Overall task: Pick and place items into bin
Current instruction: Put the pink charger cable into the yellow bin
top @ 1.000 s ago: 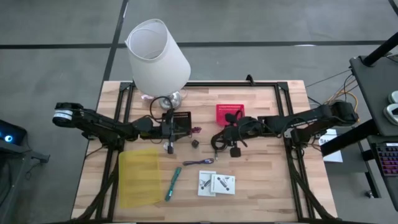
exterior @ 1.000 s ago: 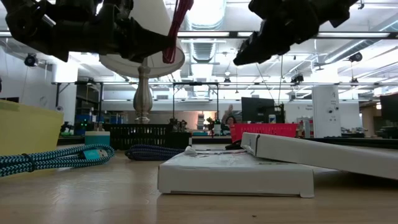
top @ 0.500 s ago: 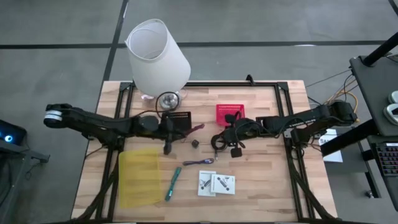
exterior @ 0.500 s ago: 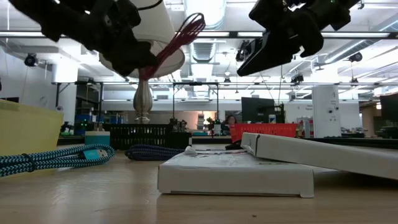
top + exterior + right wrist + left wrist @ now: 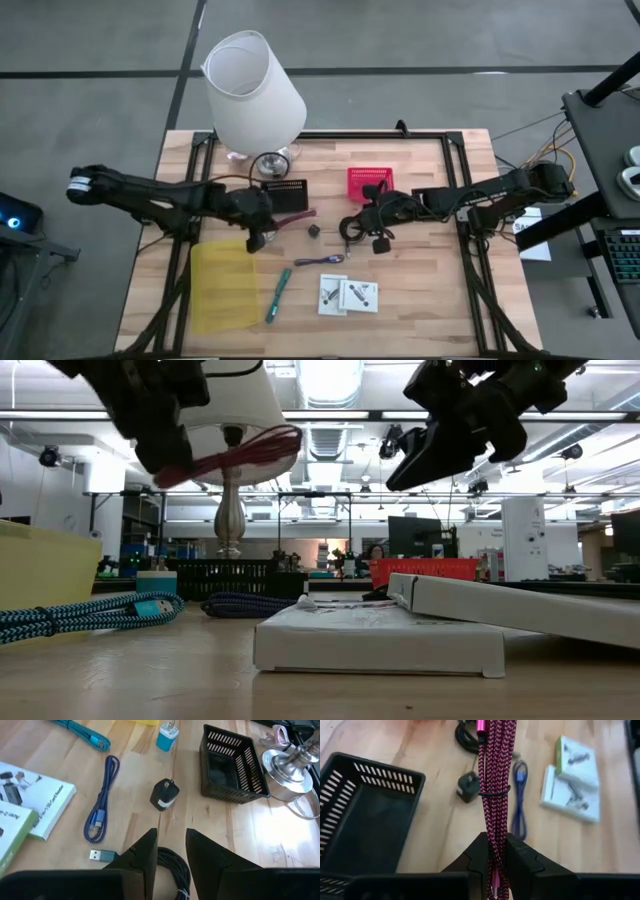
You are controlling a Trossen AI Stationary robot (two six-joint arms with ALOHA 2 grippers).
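Left gripper [image 5: 493, 857]: clamped on braided maroon cable [image 5: 492, 780].
Right gripper [image 5: 169, 842]: fingers parted above coiled black cable [image 5: 172, 862], empty.

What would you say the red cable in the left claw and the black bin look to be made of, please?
Red cable: braided fabric sleeve, judging by its zigzag weave, with a shiny pink metallic plug end. Black bin: probably moulded plastic, matte, with slotted walls.

Bundled maroon braided cable [image 5: 492, 795] hangs aloft above the table.
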